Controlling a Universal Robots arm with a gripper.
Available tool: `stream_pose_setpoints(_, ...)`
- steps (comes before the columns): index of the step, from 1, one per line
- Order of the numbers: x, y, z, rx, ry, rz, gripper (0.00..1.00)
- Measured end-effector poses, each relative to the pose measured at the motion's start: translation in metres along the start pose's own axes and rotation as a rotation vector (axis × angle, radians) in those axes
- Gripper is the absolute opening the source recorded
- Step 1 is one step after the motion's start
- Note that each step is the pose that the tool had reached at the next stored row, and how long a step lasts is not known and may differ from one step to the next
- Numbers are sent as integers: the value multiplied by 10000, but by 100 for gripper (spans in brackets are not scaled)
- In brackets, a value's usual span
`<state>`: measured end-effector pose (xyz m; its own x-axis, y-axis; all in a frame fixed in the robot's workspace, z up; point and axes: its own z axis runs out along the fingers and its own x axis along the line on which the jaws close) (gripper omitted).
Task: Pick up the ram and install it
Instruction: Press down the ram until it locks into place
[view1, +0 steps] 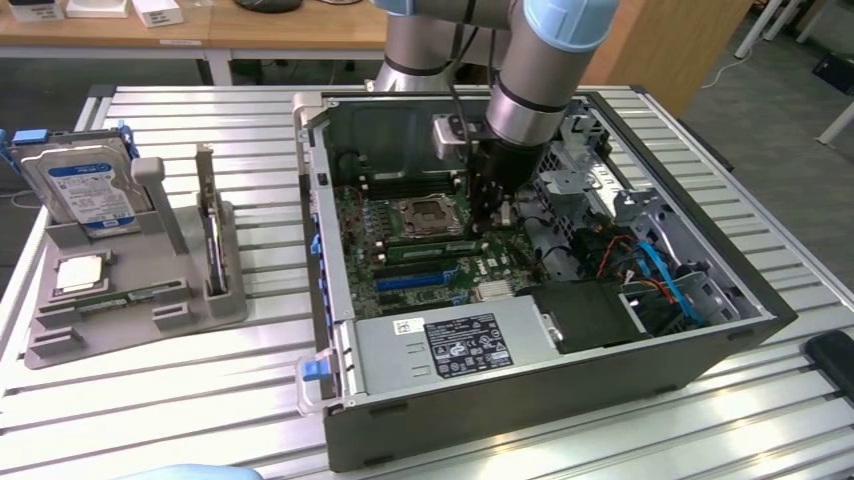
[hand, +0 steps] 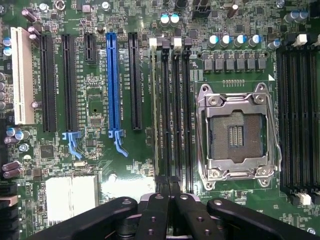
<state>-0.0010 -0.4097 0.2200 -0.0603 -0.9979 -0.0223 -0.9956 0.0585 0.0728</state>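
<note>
The ram (view1: 127, 297), a thin green stick with small chips, lies flat in the grey holder (view1: 80, 335) on the exterior view's left, outside the computer case. My gripper (view1: 491, 222) hangs inside the open case (view1: 534, 395), low over the motherboard, beside the empty CPU socket (view1: 424, 215). In the wrist view its black fingers (hand: 152, 212) meet, shut, directly over the row of dark memory slots (hand: 176, 110) next to the socket (hand: 235, 131). I see nothing between them.
The holder also carries a hard drive (view1: 83, 190), a square silver chip (view1: 80, 272) and an upright expansion card (view1: 207, 225). The case has metal drive cages (view1: 587, 175), blue and orange cables (view1: 661, 275) and a power supply (view1: 447, 350). Long expansion slots (hand: 112, 82) lie beside the memory slots.
</note>
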Motion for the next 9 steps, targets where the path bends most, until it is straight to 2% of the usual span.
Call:
stream_pose_setpoints(2, -2, -18, -3, -108, 4, 0, 10)
stream_pose_setpoints(6, -2, -20, -9, -150, 7, 3, 10)
stream_pose_setpoints(7, -6, -19, -28, -185, -13, 4, 10)
stream_pose_setpoints(9, -4, -15, -91, -259, 9, 7, 10)
